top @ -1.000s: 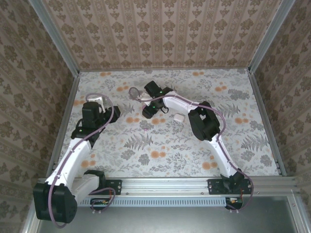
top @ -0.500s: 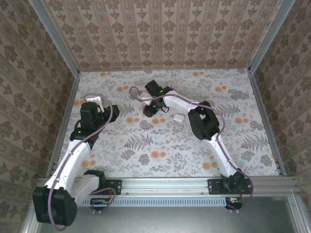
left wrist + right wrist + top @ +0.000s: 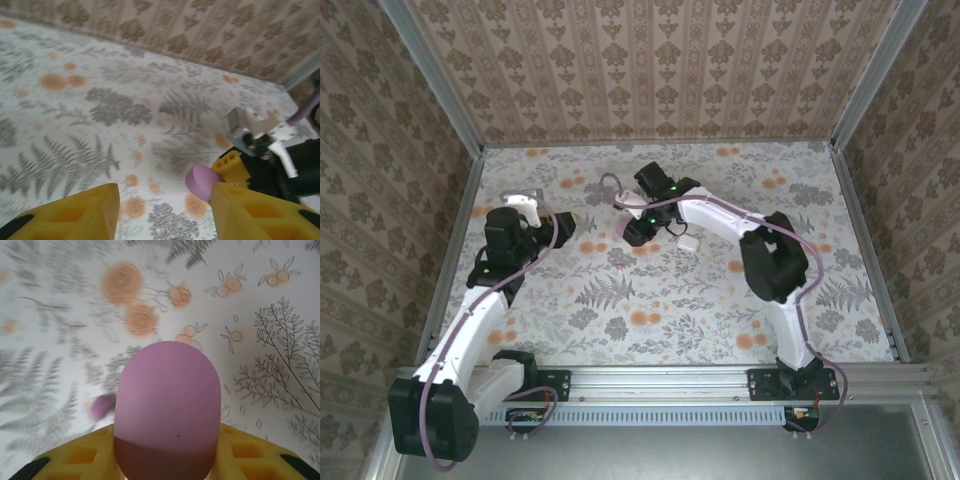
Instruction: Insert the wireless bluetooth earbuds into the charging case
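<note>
Right wrist view: the right gripper (image 3: 167, 442) is clenched on the charging case (image 3: 167, 400), its yellow fingers (image 3: 85, 455) pressing both flanks of the glossy pink oval. The case's smooth shell faces the camera, so I cannot tell whether the lid is up or whether anything sits inside. Just left of it a small blurred pinkish blob (image 3: 102, 406) lies on the floral tabletop (image 3: 260, 310); it is too blurred to name.

From the left wrist, the left gripper (image 3: 165, 200) stands released, with nothing between its jaws and the held case a little ahead of its right-hand finger.

From above, a white rounded piece (image 3: 690, 241) lies on the table just beside the right arm.
</note>
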